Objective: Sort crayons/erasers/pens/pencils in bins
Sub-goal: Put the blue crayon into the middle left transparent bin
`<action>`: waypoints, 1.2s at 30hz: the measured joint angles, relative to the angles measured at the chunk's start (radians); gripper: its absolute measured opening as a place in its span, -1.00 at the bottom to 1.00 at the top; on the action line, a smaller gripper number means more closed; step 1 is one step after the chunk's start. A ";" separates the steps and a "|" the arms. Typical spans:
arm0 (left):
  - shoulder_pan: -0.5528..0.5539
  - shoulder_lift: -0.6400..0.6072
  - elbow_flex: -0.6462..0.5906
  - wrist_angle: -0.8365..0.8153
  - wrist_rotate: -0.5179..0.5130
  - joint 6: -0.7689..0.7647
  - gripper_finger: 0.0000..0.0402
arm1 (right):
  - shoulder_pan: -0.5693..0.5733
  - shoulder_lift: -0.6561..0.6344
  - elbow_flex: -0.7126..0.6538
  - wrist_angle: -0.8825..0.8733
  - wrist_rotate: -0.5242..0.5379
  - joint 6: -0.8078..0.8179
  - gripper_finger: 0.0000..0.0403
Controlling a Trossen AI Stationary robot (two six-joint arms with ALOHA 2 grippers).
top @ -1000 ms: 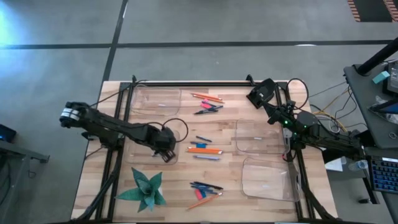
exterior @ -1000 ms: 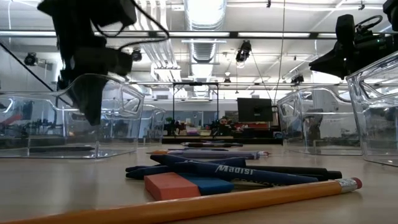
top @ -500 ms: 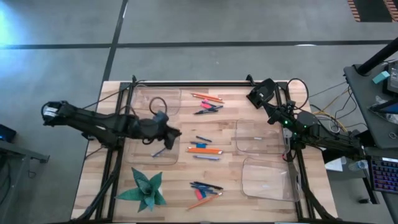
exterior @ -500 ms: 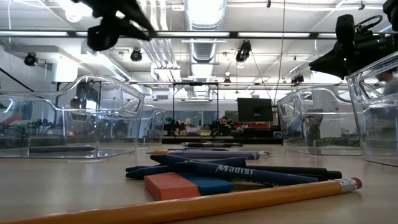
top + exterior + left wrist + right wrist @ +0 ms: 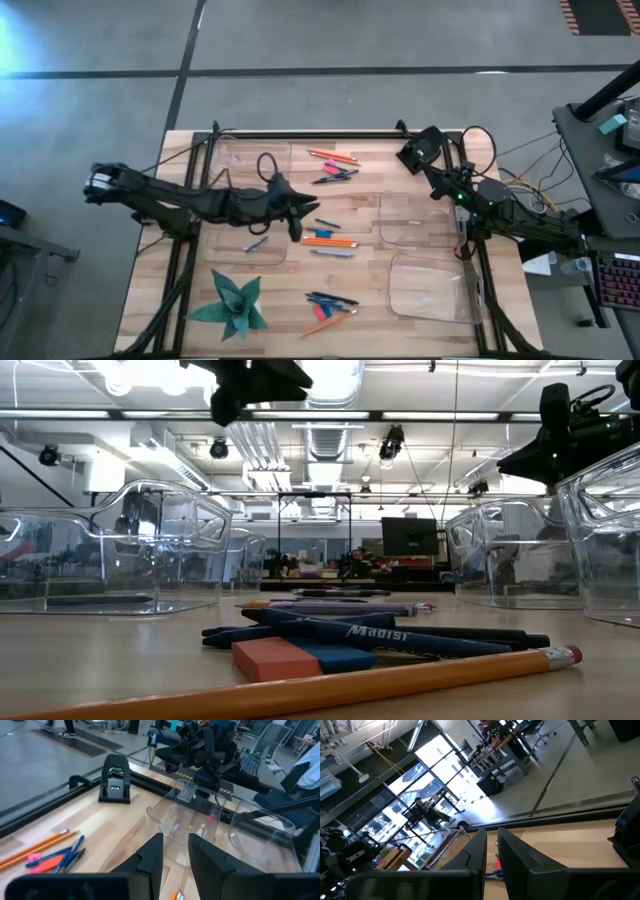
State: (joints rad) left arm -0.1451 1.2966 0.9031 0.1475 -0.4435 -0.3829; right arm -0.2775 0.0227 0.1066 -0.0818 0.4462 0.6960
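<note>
From above, the wooden table (image 5: 200, 150) fills the middle, with four clear bins on it: one at the far left (image 5: 252, 158), one at the near left (image 5: 250, 245), and two on the right (image 5: 415, 220) (image 5: 430, 285). The near-left bin holds one bluish stick; whether the other bins hold anything is hard to tell from up here. The left arm stretches across the table, and the left gripper (image 5: 296, 210) hangs just beside the middle cluster of orange pencils (image 5: 330, 241). Its wrist camera gives what the overhead cannot: the two fingers (image 5: 150, 857) stand a narrow gap apart, nothing between them. The right gripper (image 5: 412, 155) waits at the far right edge; its wrist view shows the fingers nearly together and empty.

Down at table height, a pencil (image 5: 300, 695) lies nearest, behind it a red eraser (image 5: 275, 658) and dark pens (image 5: 380, 638). Overhead, more pencils and pens (image 5: 335, 172) lie near the far edge. A green leafy plant (image 5: 232, 305) sits at the near left.
</note>
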 joint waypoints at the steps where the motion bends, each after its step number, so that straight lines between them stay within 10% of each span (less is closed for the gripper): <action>1: 0.001 0.021 0.000 0.027 0.000 0.001 -0.61 | 0.000 0.000 0.000 -0.001 0.000 0.000 -0.81; 9: 0.027 0.192 0.032 0.202 0.019 0.106 -0.61 | 0.000 0.000 0.000 -0.003 0.000 0.000 -0.81; 23: 0.132 0.474 0.400 -0.387 0.155 0.323 -0.61 | 0.000 -0.001 0.000 -0.011 0.000 0.000 -0.81; 36: 0.172 0.631 0.415 -0.455 0.288 0.446 -0.61 | 0.000 -0.001 0.000 -0.012 0.000 0.000 -0.81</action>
State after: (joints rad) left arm 0.0268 1.9276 1.3178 -0.3076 -0.1556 0.0633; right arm -0.2775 0.0219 0.1066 -0.0937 0.4461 0.6960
